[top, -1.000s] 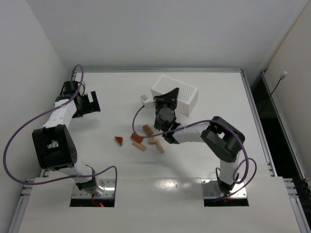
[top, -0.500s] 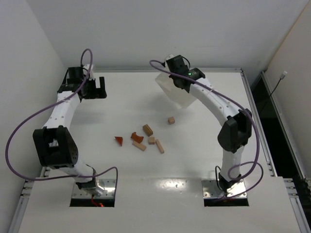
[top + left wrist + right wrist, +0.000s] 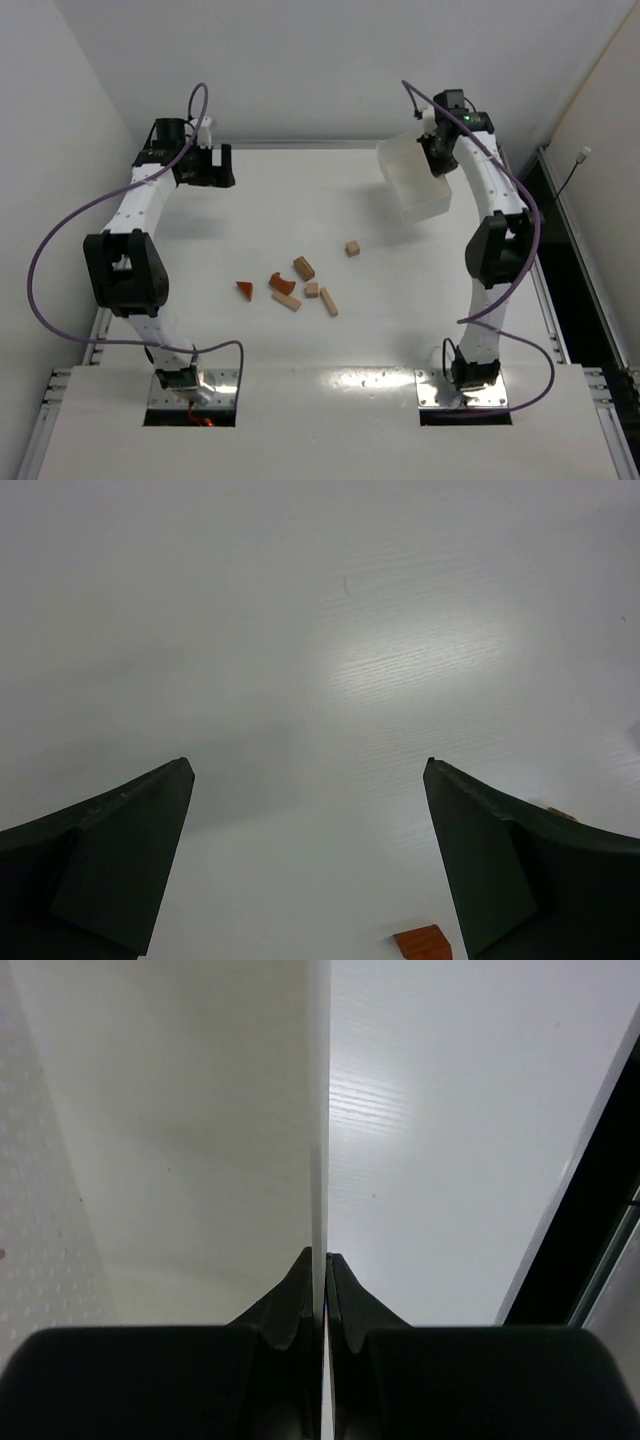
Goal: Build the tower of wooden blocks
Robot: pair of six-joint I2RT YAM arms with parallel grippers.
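The wooden blocks lie loose and flat at the table's middle. There is a red-brown wedge (image 3: 244,289), a red-brown arch (image 3: 281,283), tan bars (image 3: 328,301) and a tan cube (image 3: 352,248) apart to the right. None is stacked. My left gripper (image 3: 215,166) (image 3: 308,765) hangs open over the far left of the table, holding nothing. A red-brown piece (image 3: 423,943) shows at the bottom of the left wrist view. My right gripper (image 3: 440,150) (image 3: 320,1253) is shut on the thin wall of the white tray (image 3: 415,182) (image 3: 318,1110), held tilted above the far right.
The table's far edge (image 3: 330,145) and the back wall lie just behind both grippers. A dark gap beside the table's right edge (image 3: 590,1210) shows in the right wrist view. Purple cables loop off both arms.
My right arm has swung the tray from behind the blocks to the far right. The tan cube now lies on the table. My left gripper moved toward the back edge, still open.
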